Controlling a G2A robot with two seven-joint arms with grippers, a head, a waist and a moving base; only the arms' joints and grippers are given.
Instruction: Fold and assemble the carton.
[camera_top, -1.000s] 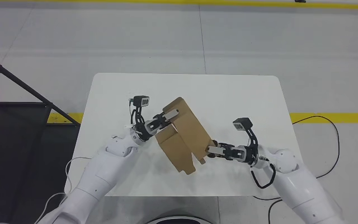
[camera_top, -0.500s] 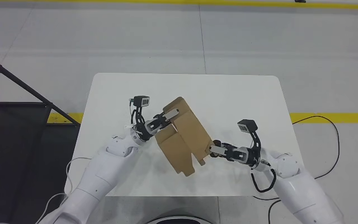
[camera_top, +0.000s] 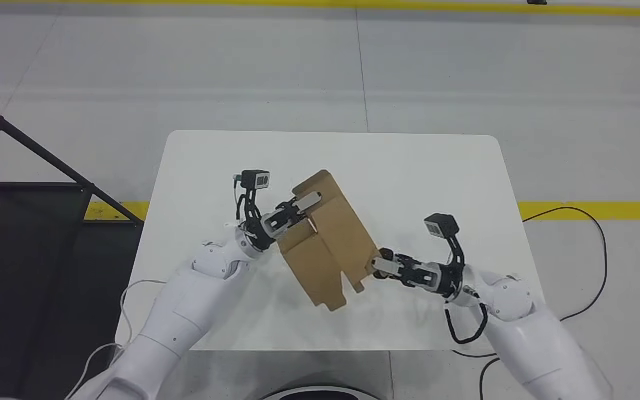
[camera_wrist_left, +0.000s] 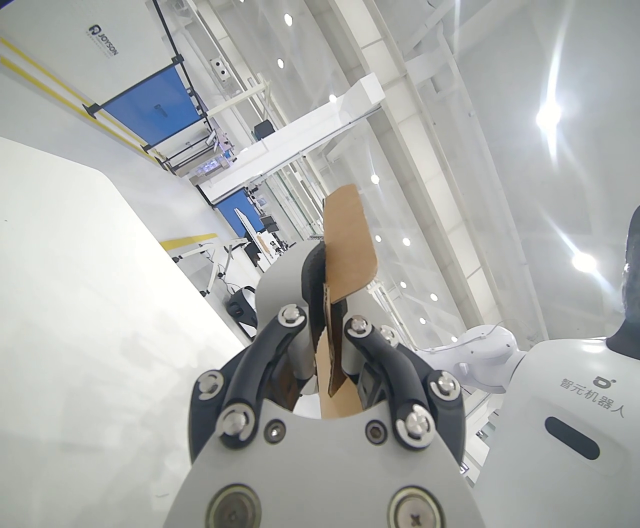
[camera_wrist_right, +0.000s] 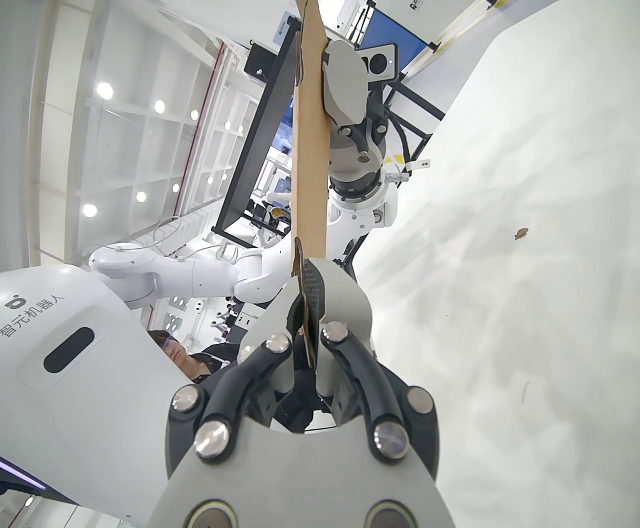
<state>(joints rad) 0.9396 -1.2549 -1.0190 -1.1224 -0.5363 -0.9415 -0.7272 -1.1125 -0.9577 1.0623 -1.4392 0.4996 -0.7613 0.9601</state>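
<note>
I have the brown corrugated cardboard carton held between both arms over the middle of the white rounded-corner bench, and it slants from its far left end to its near right end. The left gripper has its fingers clamped on a rounded flap at the carton's far end; in the left wrist view that flap stands up edge-on out of the closed grip. The right gripper has its fingers pinched tight on the carton's near right corner. In the right wrist view the cardboard runs edge-on from that grip to the left gripper at its other end. From above, the carton is partly folded, with a crease between two panels and a notched flap along its near edge. I cannot tell whether its lower edge touches the bench. A small brown scrap lies on the bench, well apart from the carton
</note>
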